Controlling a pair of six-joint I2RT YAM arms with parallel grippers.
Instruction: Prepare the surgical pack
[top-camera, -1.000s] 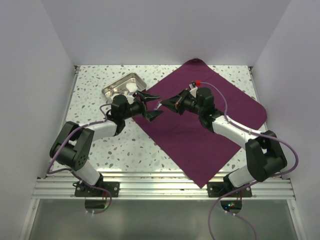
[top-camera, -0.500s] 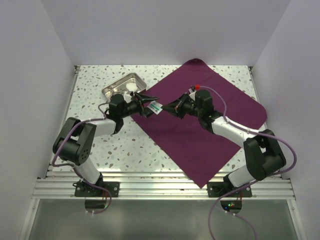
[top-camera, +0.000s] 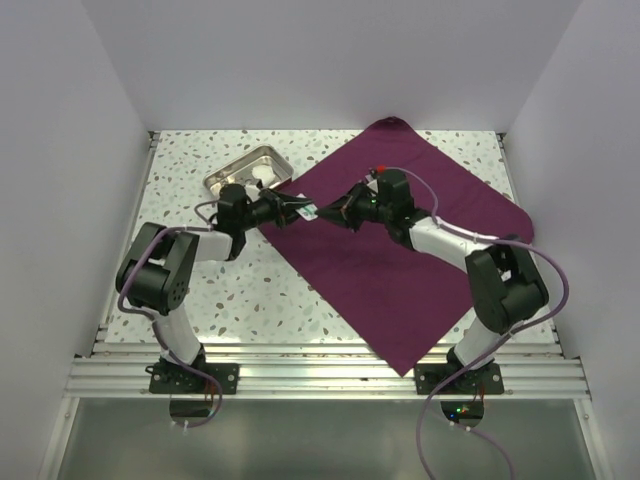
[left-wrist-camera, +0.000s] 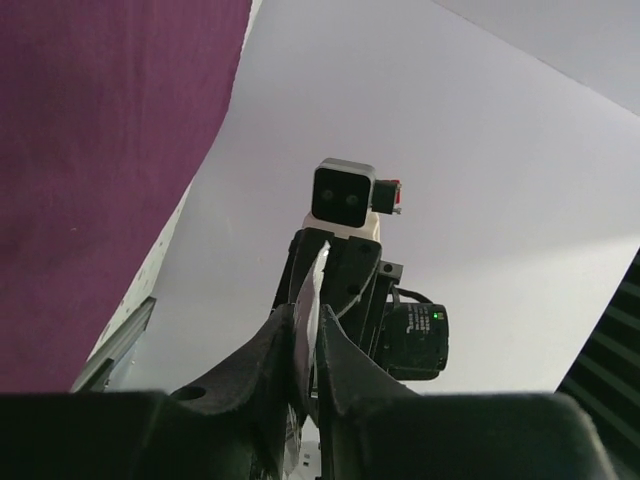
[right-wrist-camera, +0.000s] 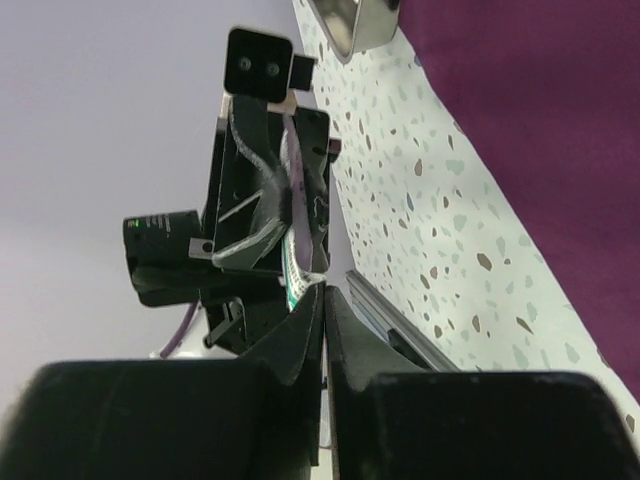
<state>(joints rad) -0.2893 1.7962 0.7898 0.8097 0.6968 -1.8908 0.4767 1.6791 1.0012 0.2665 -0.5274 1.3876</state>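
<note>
A small white packet with green print (top-camera: 310, 212) hangs between my two grippers, above the left edge of the plum-purple cloth (top-camera: 400, 260). My left gripper (top-camera: 298, 210) comes at it from the left, and its jaws are shut on the thin packet (left-wrist-camera: 312, 285). My right gripper (top-camera: 325, 213) faces it from the right, shut on the packet's other end (right-wrist-camera: 292, 270). Behind my left arm sits the steel tray (top-camera: 232, 170), with something white (top-camera: 262, 173) in it. Each wrist view looks straight at the other gripper.
The cloth lies diagonally across the speckled table (top-camera: 200, 290), and its far corner (top-camera: 392, 124) is bunched against the back wall. White walls close in the left, right and back sides. A metal rail (top-camera: 320, 375) runs along the near edge.
My left gripper, already around the packet held by my right gripper, moved slightly down and closed on it. My right arm shifted slightly left and back, keeping its grip.
</note>
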